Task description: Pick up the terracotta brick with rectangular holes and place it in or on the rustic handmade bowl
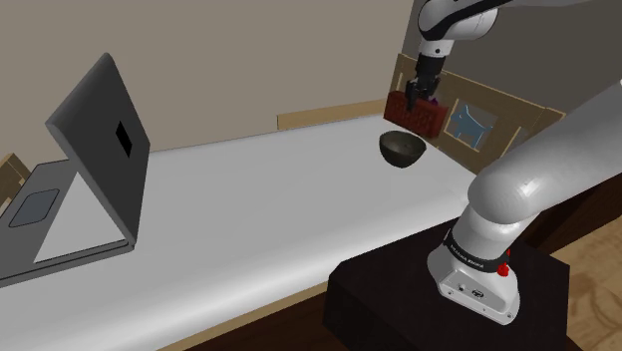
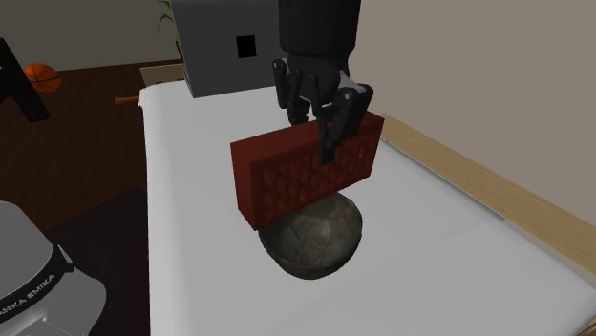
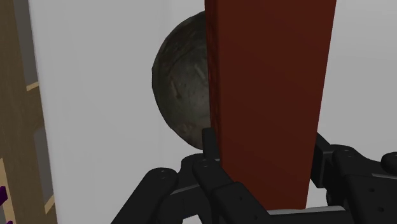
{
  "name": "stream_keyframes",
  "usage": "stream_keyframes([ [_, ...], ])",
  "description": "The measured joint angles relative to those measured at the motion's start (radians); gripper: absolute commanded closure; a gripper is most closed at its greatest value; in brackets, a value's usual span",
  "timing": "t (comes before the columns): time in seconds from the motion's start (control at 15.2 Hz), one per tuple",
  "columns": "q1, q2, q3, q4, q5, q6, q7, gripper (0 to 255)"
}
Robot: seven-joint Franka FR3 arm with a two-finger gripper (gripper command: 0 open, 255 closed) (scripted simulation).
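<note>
Wrist view: clamping brick [image 3: 267, 76] with gripper [image 3: 262, 165] across its broad faces, hovering just above bowl [image 3: 181, 89]. Judging brick rigid, heavy, rough-surfaced; favouring hold near mid-length against tilting.

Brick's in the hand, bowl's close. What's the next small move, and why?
Probably lower it straight down a little. The hand is shut on the brick, which hangs above the bowl. In the wrist view the bowl lies partly behind the brick, so they look roughly lined up.
</note>
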Motion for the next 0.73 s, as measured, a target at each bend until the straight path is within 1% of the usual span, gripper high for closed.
stream_keyframes([
  [0.73,0.003,0.061,-0.027,-0.098,0.005,0.157,-0.013,255],
])
